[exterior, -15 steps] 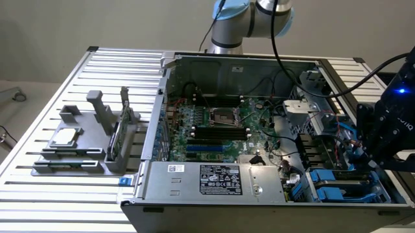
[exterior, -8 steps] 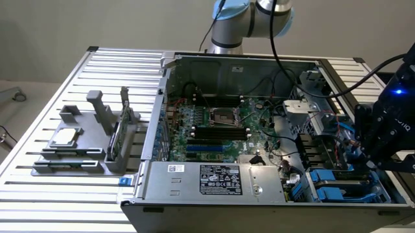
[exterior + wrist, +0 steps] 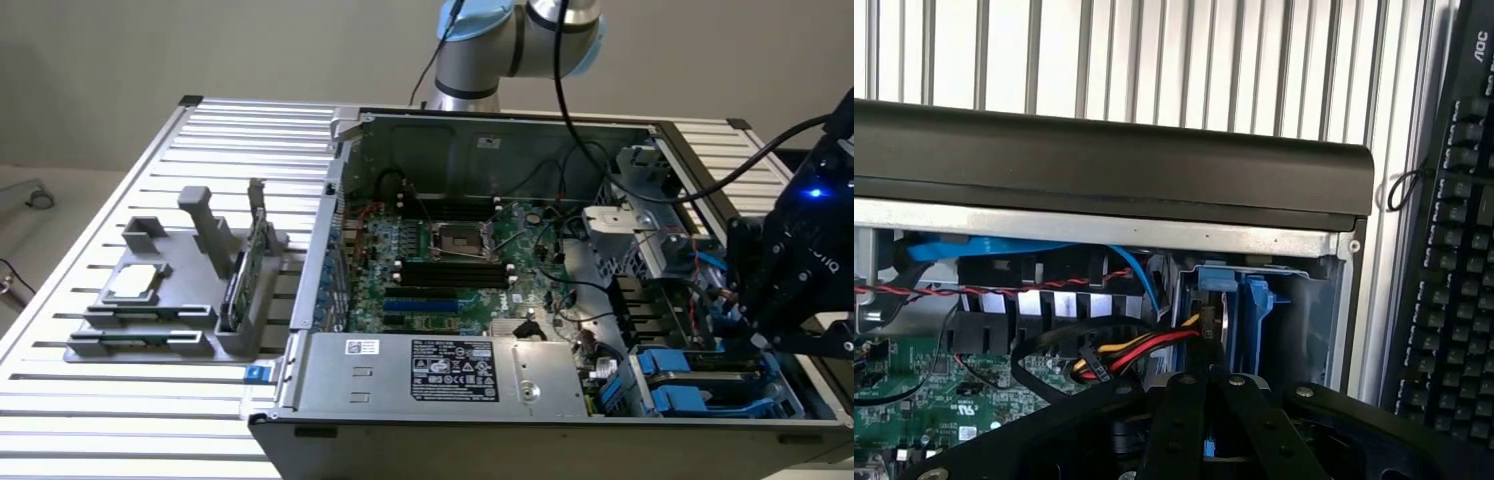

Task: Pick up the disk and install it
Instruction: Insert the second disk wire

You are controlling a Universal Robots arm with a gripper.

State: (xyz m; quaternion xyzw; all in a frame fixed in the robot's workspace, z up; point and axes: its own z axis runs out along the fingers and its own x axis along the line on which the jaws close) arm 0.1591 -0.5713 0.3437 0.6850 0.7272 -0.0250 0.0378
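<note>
Hand (image 3: 1202,345) pinched together, nothing visibly clamped, poised over the drive bay corner of the open PC case (image 3: 400,400). Disk (image 3: 1239,310) sits on edge in its blue carrier directly ahead of the fingertips, likely slotted into the bay guides.

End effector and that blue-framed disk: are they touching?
Cannot tell. In the wrist view the tip of the shut end effector overlaps the blue frame of the disk; neither contact nor a gap shows plainly.
</note>
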